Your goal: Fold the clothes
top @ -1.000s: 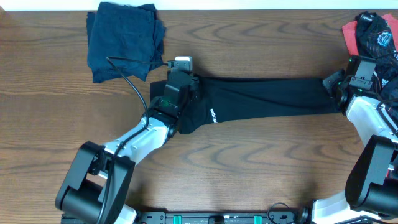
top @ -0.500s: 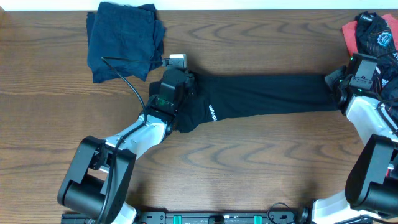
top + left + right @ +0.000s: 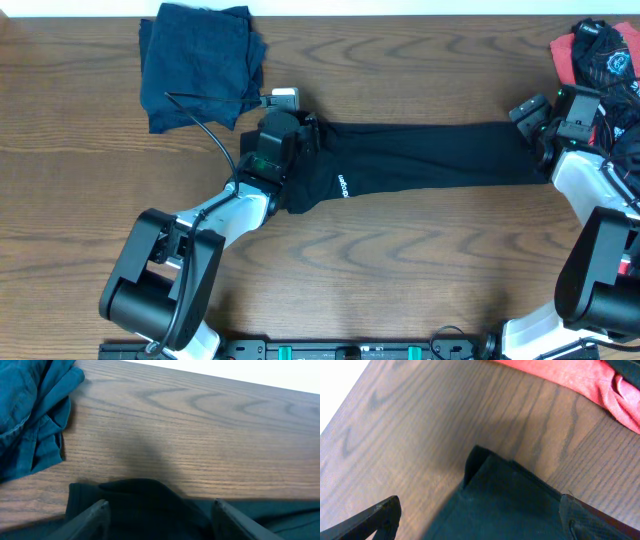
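Observation:
A black T-shirt (image 3: 430, 155) with small white lettering lies on the table as a long folded strip between my two arms. My left gripper (image 3: 311, 128) stands over the strip's left end. In the left wrist view that gripper (image 3: 161, 510) is open, its fingers (image 3: 95, 516) apart over the black cloth (image 3: 140, 500). My right gripper (image 3: 533, 130) is at the strip's right end. In the right wrist view it (image 3: 480, 512) is wide open above the shirt's corner (image 3: 510, 497), holding nothing.
A folded dark navy shirt (image 3: 200, 62) lies at the back left, and its edge (image 3: 30, 420) shows in the left wrist view. A heap of coral-red and black clothes (image 3: 600, 50) sits at the back right, close to my right arm; its red cloth (image 3: 570, 380) shows there.
Both grippers were shut on the ends of the black shirt and have now opened, letting it go. The strip lies flat, hardly moved.

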Action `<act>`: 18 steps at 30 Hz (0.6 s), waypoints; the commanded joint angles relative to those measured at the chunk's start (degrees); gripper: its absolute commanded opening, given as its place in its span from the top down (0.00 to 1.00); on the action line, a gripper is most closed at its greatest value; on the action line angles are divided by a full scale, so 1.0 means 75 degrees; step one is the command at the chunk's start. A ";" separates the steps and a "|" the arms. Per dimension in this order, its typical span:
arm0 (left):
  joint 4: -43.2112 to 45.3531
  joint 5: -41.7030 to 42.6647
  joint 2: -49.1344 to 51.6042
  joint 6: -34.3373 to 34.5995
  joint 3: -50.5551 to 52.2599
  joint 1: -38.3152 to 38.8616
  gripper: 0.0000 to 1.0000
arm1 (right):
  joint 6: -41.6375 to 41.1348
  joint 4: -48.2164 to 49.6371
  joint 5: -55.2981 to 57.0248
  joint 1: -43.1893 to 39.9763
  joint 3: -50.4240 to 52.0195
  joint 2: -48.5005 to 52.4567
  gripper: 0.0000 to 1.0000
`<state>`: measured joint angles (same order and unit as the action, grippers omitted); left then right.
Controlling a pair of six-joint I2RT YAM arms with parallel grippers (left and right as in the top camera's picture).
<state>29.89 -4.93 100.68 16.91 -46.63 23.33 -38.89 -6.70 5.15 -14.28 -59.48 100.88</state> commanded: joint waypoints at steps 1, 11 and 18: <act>-0.0055 -0.0125 -0.0440 -0.0297 -0.0137 -0.0047 0.29 | 0.0828 -0.0490 -0.0085 -0.0073 -0.0583 -0.0248 0.01; -0.2328 0.0586 -0.2084 -0.0300 -0.0137 -0.0058 0.28 | 0.2294 -0.2967 -0.0947 -0.0944 -0.1751 -0.0557 0.07; -0.2978 0.2282 -0.1422 -0.0300 -0.0128 -0.0058 0.52 | 0.2445 -0.3485 -0.2334 -0.1102 -0.1629 -0.0449 0.25</act>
<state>6.94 3.88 87.24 15.42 -47.20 23.24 -22.72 -32.32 -4.89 -22.55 -72.14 97.12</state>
